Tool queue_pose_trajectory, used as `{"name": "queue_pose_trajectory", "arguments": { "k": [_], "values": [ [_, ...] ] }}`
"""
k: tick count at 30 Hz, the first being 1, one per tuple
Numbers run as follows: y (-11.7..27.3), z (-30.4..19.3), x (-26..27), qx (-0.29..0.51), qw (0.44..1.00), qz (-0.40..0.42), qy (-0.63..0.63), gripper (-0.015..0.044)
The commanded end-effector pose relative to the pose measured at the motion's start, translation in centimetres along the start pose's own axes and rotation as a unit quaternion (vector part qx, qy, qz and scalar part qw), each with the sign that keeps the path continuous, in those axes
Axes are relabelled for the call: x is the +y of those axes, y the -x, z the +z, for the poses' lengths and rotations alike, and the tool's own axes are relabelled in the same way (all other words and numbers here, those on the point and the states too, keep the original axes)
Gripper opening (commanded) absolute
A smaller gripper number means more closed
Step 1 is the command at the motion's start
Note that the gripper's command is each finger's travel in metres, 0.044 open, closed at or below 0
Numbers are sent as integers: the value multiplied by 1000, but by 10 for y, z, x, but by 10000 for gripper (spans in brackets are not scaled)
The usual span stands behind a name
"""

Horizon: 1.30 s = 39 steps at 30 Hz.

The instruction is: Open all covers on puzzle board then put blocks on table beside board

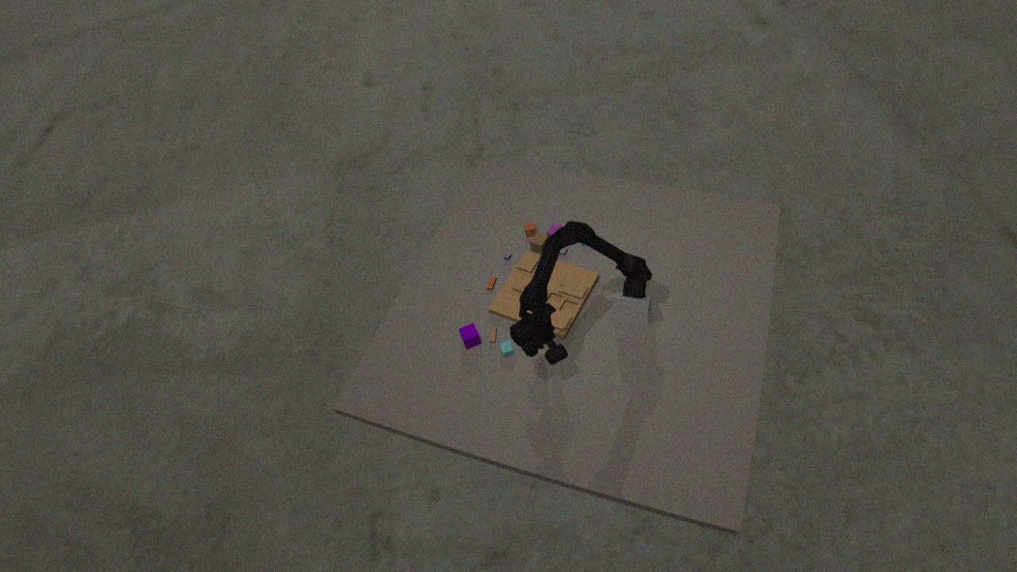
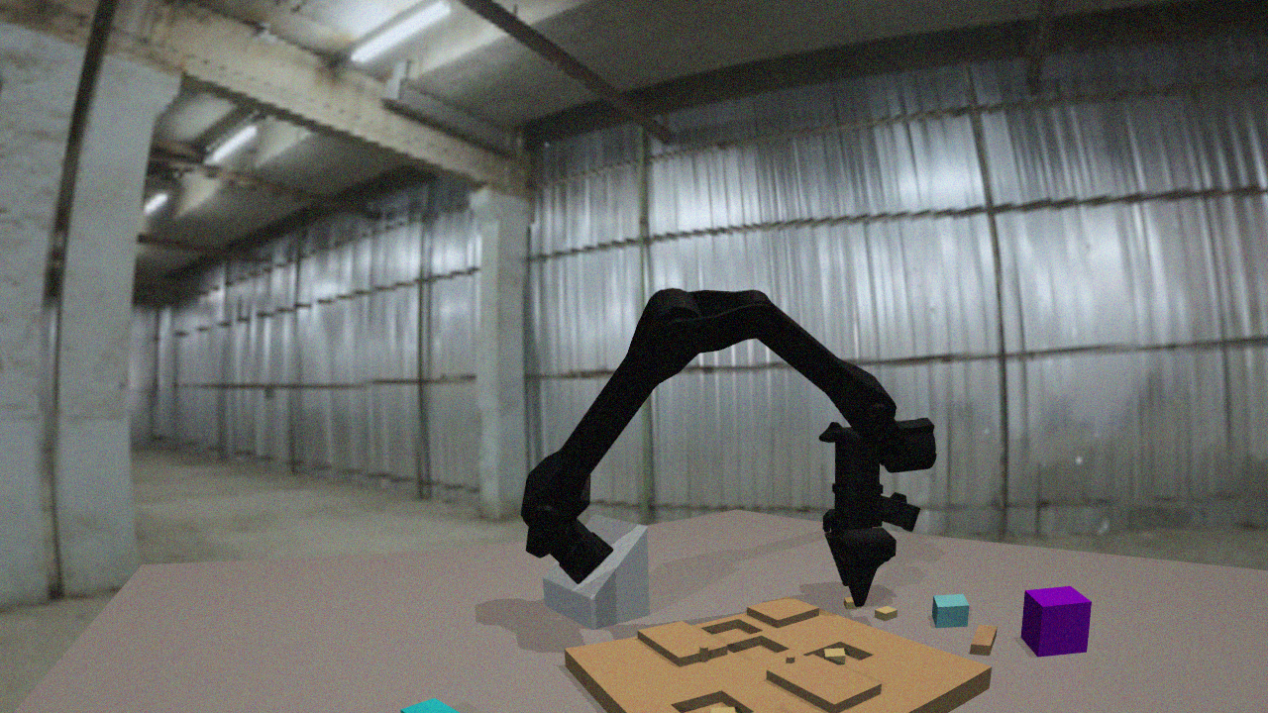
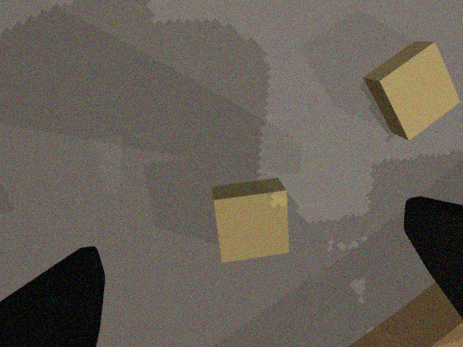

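My gripper (image 2: 858, 602) (image 3: 258, 239) is open, low at the table beside the board, its fingers standing wide on either side of a small yellow block (image 3: 260, 228). That block rests on the table, touching neither finger. A second yellow block (image 2: 886, 612) (image 3: 421, 92) lies on the table nearby. The wooden board (image 1: 506, 304) (image 2: 939, 675) has raised covers, among them a far cover (image 2: 783, 610), a left cover (image 2: 681, 640) and a near cover (image 2: 824, 686). Two wells beside the far and left covers look empty. One yellow block (image 2: 834, 654) sits in an uncovered well; another (image 2: 722, 709) shows in a well at the bottom edge.
A light cyan cube (image 1: 506, 348) (image 2: 949, 611), a tan bar (image 1: 493, 334) (image 2: 982, 640) and a purple cube (image 1: 469, 335) (image 2: 1055, 622) stand near the gripper's side. An orange bar (image 1: 491, 283), an orange cube (image 1: 529, 229) and a brown block (image 1: 538, 244) lie around the board.
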State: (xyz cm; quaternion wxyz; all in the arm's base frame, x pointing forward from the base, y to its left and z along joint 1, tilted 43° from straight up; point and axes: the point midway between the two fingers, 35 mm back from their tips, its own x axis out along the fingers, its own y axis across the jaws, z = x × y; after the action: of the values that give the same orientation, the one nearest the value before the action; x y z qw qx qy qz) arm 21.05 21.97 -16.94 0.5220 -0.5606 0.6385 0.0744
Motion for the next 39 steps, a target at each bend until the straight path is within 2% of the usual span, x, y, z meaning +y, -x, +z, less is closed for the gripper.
{"name": "queue_pose_trajectory", "arguments": {
  "k": [1,19,35,36,39],
  "values": [
    [17,3,0,-4,1000,2,-3,440],
    [66,-1,0,-2,1000,2,-1,440],
    [78,-10,-80,-14,1000,12,15,20],
    [78,-11,-86,-14,1000,12,16,0],
    [79,-15,-103,-16,1000,13,19,0]
  ]
}}
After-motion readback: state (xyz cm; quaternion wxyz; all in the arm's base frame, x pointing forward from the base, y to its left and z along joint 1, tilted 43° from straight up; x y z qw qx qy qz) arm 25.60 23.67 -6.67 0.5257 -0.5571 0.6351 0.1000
